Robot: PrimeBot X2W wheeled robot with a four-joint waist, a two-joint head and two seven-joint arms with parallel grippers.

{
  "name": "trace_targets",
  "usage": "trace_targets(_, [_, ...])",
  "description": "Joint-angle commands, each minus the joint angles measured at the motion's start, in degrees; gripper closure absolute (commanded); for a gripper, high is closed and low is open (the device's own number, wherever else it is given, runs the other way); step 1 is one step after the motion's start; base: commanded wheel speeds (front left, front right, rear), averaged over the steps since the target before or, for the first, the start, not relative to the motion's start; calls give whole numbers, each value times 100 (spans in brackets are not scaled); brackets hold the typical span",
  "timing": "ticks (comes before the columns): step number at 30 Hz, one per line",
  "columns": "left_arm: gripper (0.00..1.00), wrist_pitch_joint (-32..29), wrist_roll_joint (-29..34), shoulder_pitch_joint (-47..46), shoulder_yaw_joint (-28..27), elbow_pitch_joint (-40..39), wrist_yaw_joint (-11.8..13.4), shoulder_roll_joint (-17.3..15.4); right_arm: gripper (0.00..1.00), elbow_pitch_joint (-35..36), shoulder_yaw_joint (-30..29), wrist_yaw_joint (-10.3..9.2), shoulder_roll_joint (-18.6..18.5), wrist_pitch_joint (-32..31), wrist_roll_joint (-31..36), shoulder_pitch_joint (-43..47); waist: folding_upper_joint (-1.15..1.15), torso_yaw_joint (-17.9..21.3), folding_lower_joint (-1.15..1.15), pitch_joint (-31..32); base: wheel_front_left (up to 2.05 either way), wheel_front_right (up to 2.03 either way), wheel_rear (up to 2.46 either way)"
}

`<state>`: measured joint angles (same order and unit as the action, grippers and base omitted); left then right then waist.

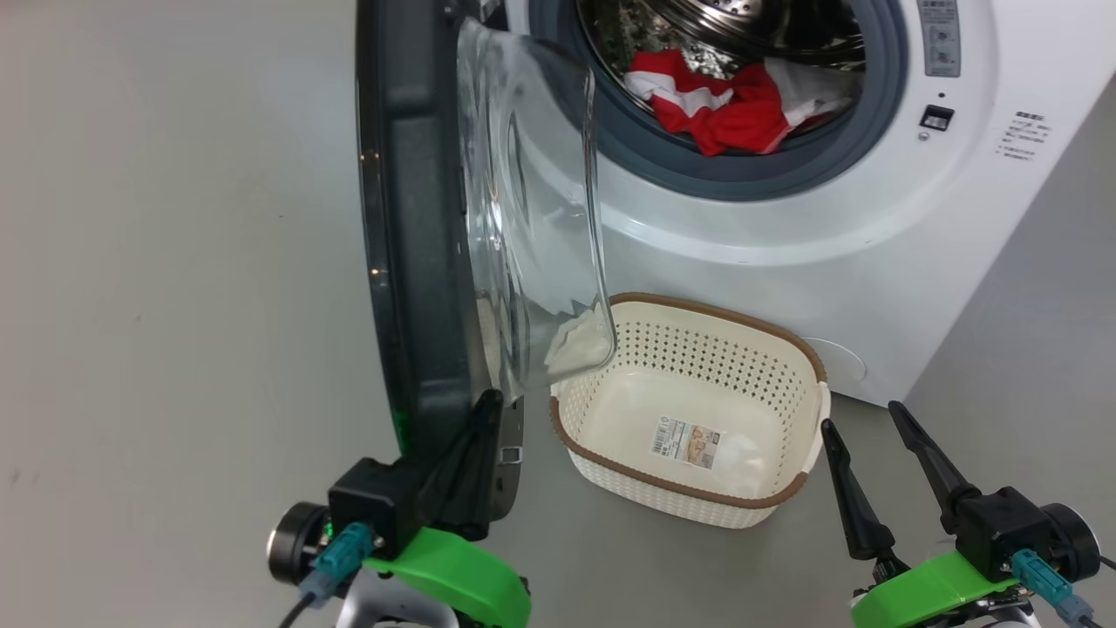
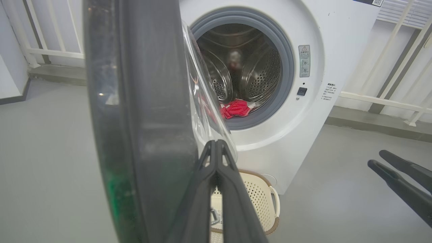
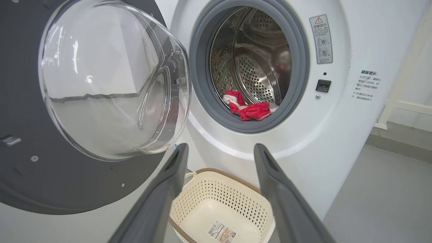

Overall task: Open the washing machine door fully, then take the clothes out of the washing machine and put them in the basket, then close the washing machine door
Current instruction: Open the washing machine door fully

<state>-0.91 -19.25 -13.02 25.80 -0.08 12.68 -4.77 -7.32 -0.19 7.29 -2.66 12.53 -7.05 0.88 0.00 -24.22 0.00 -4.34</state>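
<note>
A: Why is the door there?
B: The washing machine (image 1: pixel 785 244) has its door (image 1: pixel 410 218) half open. The basket (image 1: pixel 697 344) sits on the floor below the opening, ready for the red clothes (image 1: pixel 732 109) in the drum. I've got my left gripper (image 1: pixel 488 406), fingers pressed together, on the door's inner edge, I'd say to push it wider. My right gripper (image 1: pixel 860 416) is spread and empty.

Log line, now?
black-rimmed glass door: open | left gripper: shut, at door | right gripper: open | red-white clothes: in drum | cream perforated basket: empty

Bright, even indoor light, shadows soft; a faint one on floor (image 1: pixel 174 349) by basket (image 1: pixel 697 349). Glare streaks across door (image 3: pixel 101 77) glass. Drum (image 3: pixel 260 67) glints, dimmer deep inside. Left wrist view: door edge close to lens, blurred. Wrist views bow at edges.
</note>
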Motion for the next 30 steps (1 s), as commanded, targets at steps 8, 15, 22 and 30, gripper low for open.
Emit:
trace_targets(8, [100,146,-179,153,-685,-181,284,-320,0,169,198,20,-21,-76,21,-123,0,-297,0,-13,0,0,0])
trace_targets(15, [100,307,-208,131,-1033,-123,437,-506,0,276,277,20,-21,-167,82,-102,0,-396,0,-138,0,0,0])
trace_targets(22, [100,410,-379,63,-1427,-64,570,-600,0,372,390,20,-21,-288,89,-72,0,-363,0,-330,0,0,0])
trace_targets(30, [100,623,-660,22,-2055,5,720,-772,0,537,403,20,-21,-417,171,-199,0,-210,0,-621,0,0,0])
